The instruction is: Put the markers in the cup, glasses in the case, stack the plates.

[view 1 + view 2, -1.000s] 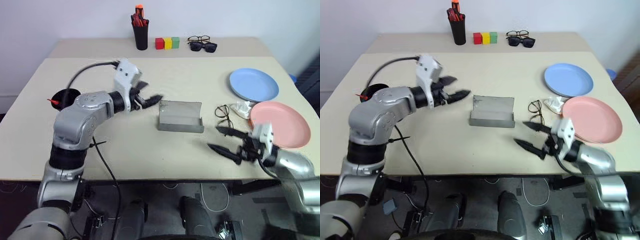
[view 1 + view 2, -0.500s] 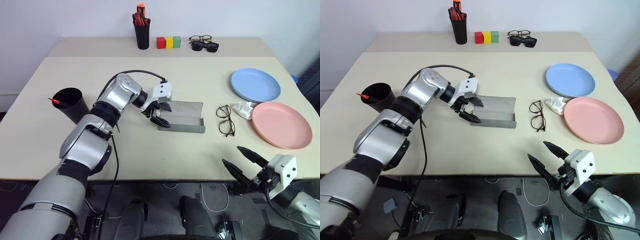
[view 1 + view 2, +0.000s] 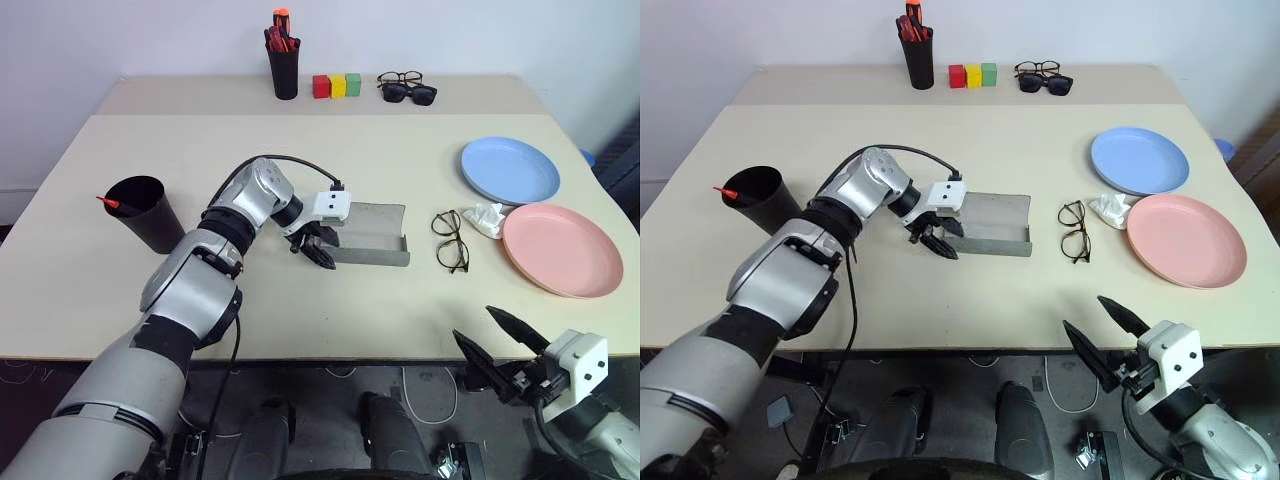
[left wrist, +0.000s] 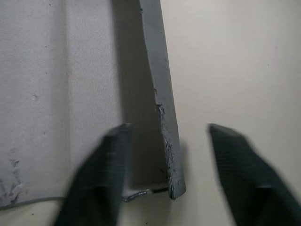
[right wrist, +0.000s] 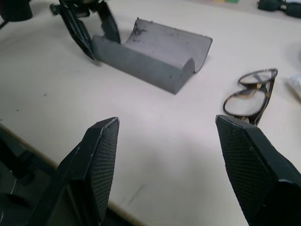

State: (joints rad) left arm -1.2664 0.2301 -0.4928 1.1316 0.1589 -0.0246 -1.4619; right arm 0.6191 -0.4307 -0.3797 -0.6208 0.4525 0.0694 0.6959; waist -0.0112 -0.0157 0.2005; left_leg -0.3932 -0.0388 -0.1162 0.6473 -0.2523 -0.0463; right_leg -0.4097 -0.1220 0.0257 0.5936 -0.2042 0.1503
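The left gripper (image 4: 162,179) has its two black fingers (image 4: 101,181) spread apart, straddling the front wall of the grey case (image 3: 365,233) at its left end: one finger stands inside the open case, the other outside on the surface, and neither pad clearly presses the wall, so nothing is pinched. The case lies open near the middle of the beige surface (image 3: 300,310), its lid laid back flat. The right gripper (image 3: 495,340) hangs off the near edge of the surface, well apart from everything on it, its fingers (image 5: 96,165) spread wide and holding nothing. The glasses (image 3: 449,239), with thin dark frames and clear lenses, lie folded just to the right of the case, not touching it. Right of them a crumpled white scrap (image 3: 488,218) sits between the two plates: the light blue plate (image 3: 508,170) farther back and the salmon pink plate (image 3: 560,250) nearer, side by side and unstacked. Near the left edge stands the wide black cup (image 3: 142,212), a red-capped marker (image 3: 108,202) poking over its rim. Along the back stand a narrow black pen cup (image 3: 283,70) with red-orange pens, three coloured blocks (image 3: 334,85), and another pair of spectacles with black sunglasses (image 3: 406,93).
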